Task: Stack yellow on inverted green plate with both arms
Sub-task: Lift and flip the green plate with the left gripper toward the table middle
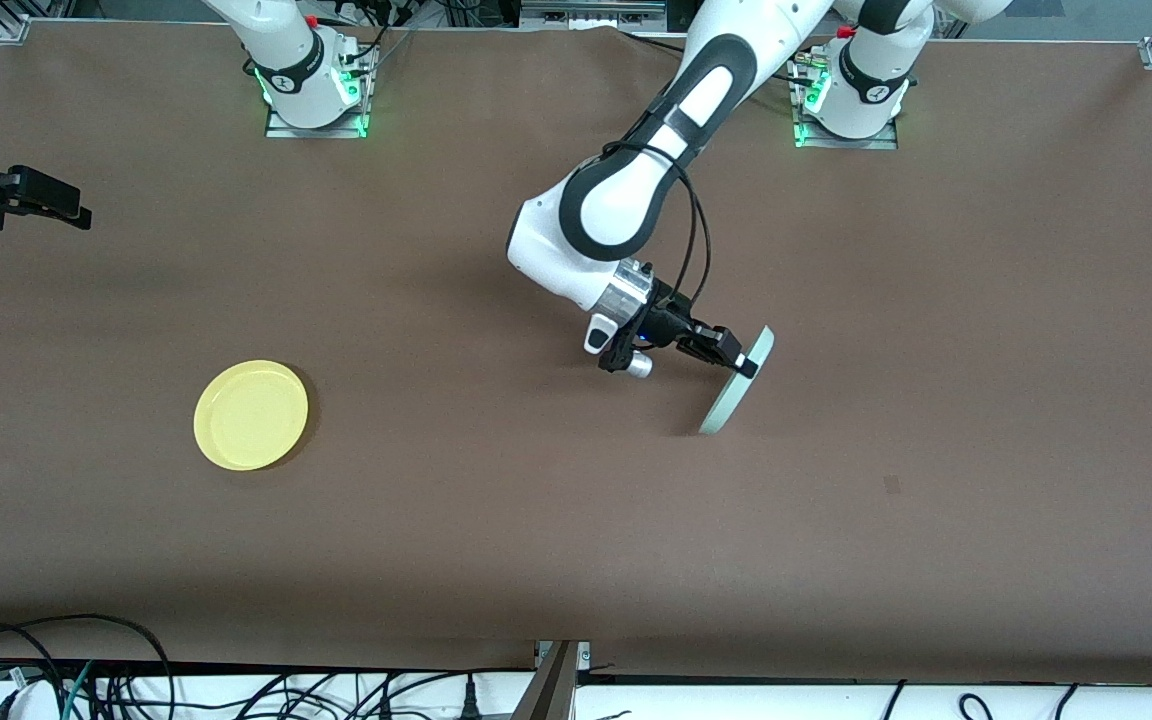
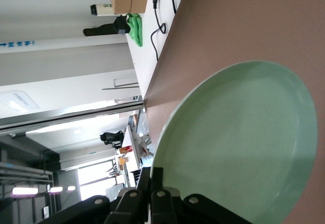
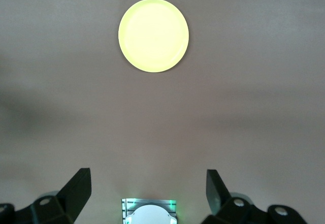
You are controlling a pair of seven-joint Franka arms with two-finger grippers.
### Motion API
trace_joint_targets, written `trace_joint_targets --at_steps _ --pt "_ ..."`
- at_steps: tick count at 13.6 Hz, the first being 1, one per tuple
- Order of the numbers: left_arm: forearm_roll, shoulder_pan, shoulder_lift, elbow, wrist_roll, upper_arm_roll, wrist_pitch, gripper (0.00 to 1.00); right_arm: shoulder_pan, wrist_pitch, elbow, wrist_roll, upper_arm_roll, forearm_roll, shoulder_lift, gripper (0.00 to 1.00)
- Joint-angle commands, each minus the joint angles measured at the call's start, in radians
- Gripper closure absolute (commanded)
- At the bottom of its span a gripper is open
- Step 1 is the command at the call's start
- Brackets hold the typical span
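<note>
Brown table (image 1: 936,560): left gripper (image 1: 744,364) clamps the light, stiff green plate's (image 1: 739,385) rim, tilting it on edge; yellow (image 1: 250,414) lies flat toward the right arm's end, right gripper (image 3: 147,188) waiting, fingers apart.

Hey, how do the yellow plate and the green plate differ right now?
The yellow plate lies flat on the table, hollow side up; the green plate stands tilted up on its edge. The yellow plate is untouched, while the green plate is clamped at its rim by the left gripper. The right gripper waits, open, above the table. Both plates are round, shallow and plain.
</note>
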Motion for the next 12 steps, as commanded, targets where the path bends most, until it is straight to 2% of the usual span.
trace_joint_targets --at_steps 1,4,6,11,12 --pt "0.025 -0.069 0.053 0.055 -0.082 0.055 -0.047 1.0 -0.009 0.014 0.01 0.007 0.002 0.02 0.014 0.0" --pt "0.014 -0.117 0.105 0.055 -0.203 0.05 -0.077 1.0 -0.009 0.084 0.007 0.013 0.003 0.022 0.031 0.0" --pt "-0.004 -0.138 0.123 0.058 -0.23 0.049 -0.08 1.0 -0.007 0.112 0.009 0.006 0.003 0.011 0.089 0.0" --pt "-0.067 -0.157 0.14 0.109 -0.23 0.046 -0.074 1.0 -0.013 0.291 0.009 0.006 0.003 0.017 0.271 0.0" --pt "-0.099 -0.155 0.139 0.125 -0.227 0.044 -0.07 0.85 -0.013 0.339 0.009 0.007 0.003 0.02 0.31 0.0"
